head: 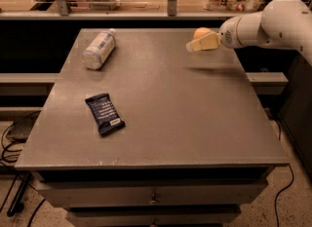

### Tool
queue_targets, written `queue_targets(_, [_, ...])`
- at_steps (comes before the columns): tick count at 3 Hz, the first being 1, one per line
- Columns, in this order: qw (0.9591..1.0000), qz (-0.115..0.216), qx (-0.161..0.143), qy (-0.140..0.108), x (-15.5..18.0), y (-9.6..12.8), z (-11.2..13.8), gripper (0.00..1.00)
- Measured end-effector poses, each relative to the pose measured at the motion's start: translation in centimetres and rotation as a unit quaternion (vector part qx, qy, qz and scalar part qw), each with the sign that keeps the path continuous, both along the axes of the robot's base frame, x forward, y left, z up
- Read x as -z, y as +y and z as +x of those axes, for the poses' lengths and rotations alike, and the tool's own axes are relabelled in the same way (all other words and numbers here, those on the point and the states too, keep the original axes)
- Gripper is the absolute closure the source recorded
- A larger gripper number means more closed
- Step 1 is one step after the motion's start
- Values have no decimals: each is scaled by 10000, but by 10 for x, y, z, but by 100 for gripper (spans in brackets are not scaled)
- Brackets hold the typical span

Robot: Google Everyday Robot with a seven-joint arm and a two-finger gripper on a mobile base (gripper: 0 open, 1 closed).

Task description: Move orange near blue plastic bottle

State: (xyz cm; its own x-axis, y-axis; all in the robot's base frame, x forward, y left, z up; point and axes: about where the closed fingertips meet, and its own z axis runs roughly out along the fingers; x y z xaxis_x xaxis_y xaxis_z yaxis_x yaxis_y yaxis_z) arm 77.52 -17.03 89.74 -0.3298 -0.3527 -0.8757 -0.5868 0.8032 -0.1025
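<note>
Pincer (pixel 192 46) beside orange (pixel 202 32), table (pixel 165 123) far right

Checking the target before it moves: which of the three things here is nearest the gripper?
The orange, the round fruit right at the gripper, far right. The blue plastic bottle and dark wrapper lie well off to the left.

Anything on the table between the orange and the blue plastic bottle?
Nothing visible. The tool is at the orange, far right; the blue plastic bottle lies far left. The snack wrapper sits nearer the front, off that line.
</note>
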Motion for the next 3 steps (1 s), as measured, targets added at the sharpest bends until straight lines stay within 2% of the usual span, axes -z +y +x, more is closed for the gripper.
queue_targets(1, [9988,396,268,94,15,0,18,0])
queue_targets(2, [9969,716,284,138,24,6,35,0])
queue_targets(3, [9953,935,152,185,28,16,50,18])
